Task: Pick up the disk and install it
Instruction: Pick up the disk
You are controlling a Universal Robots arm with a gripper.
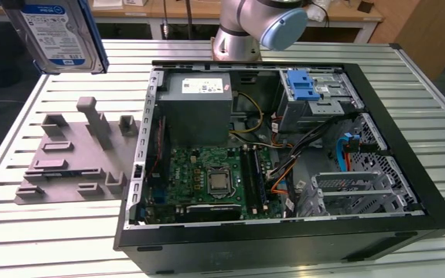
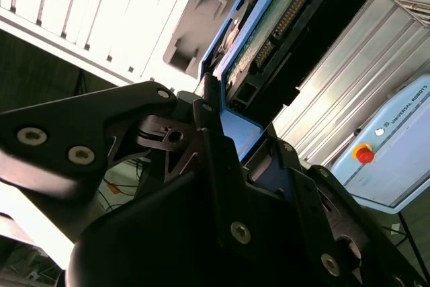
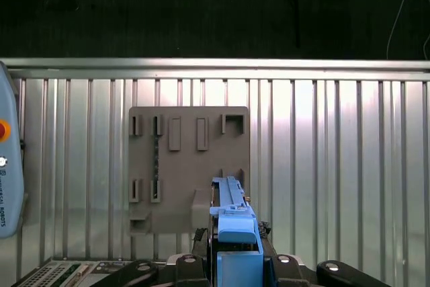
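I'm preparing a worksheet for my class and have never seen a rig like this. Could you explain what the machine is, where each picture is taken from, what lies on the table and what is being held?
The machine is a robot arm standing on the far side of a slatted metal table in the exterior view. That view comes from a camera off the arm, looking down on the table. Both wrist views come from cameras riding on the arm itself. On the table lie an open computer case and, to the exterior view's left, a grey plastic holder. The gripper, the arm's black clamp, is shut on the disk, a hard drive in a blue frame. It is held up in the air, outside the case.
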